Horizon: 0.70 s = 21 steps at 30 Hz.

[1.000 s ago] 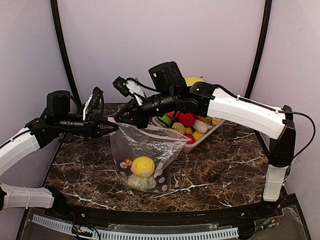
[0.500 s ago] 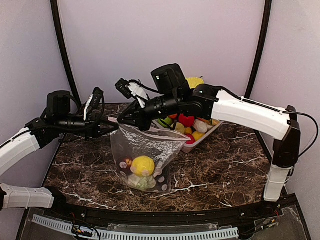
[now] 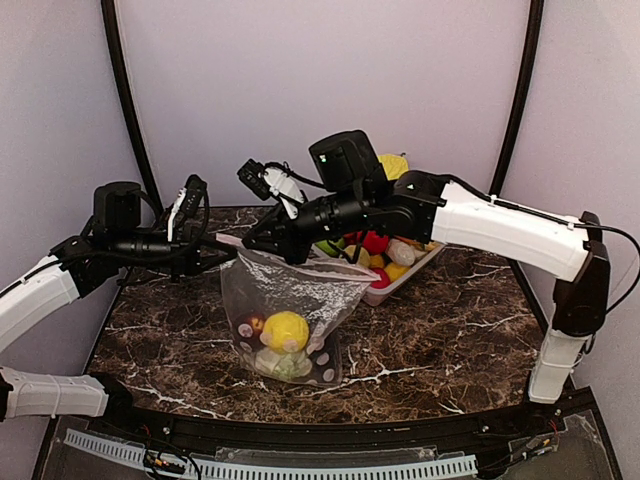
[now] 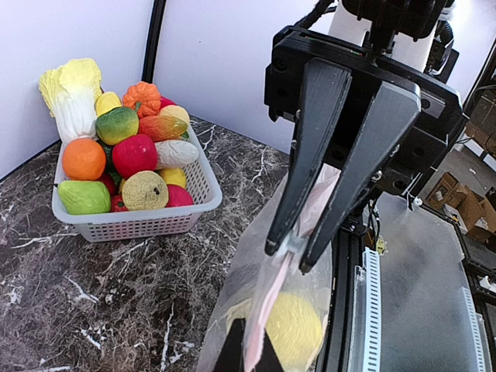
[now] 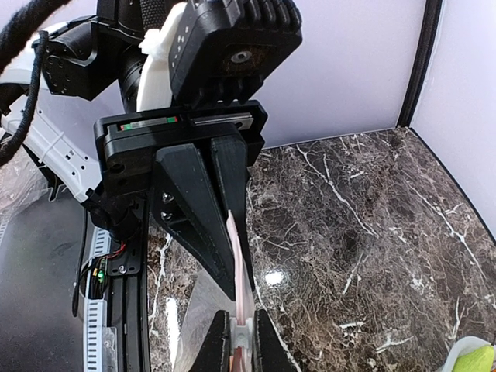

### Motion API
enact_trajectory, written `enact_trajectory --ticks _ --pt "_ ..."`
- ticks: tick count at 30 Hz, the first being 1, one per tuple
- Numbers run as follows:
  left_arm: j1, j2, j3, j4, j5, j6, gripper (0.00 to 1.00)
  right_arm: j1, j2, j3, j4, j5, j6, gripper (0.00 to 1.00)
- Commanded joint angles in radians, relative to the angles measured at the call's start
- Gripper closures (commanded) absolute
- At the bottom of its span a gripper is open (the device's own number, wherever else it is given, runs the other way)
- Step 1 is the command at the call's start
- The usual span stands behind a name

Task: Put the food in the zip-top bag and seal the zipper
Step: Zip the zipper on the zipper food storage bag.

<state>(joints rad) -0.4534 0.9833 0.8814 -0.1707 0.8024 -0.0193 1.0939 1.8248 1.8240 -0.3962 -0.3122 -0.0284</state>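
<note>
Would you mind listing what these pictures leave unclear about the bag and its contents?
- Zipper: how much of it is sealed. The wrist views show only the pinched stretch, and in the top view it is too small.
- Cauliflower: cut off below the bottom edge of both wrist views.
- Dark purple piece: top view only, small behind the zip-top bag wall; its kind is unclear.

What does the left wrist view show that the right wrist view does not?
Only left wrist: the lemon inside the zip-top bag, the whole white basket of produce, the right gripper from the front. Only right wrist: the left gripper from the front. Both: the pink zipper pinched by a shut gripper, the marble table.
</note>
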Motion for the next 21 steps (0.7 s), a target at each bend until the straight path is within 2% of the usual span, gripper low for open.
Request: enact_trajectory --ticks 1,21 --pt "0.032 -0.021 -0.007 -0.025 -0.059 0.006 0.99 -0.004 -0.063 -0.030 -0.043 0.028 0.002 1.00" --pt "0.082 -0.020 -0.009 -0.027 -0.138 -0.015 0.99 -0.015 -0.126 -0.110 -0.043 0.073 0.015 1.00"
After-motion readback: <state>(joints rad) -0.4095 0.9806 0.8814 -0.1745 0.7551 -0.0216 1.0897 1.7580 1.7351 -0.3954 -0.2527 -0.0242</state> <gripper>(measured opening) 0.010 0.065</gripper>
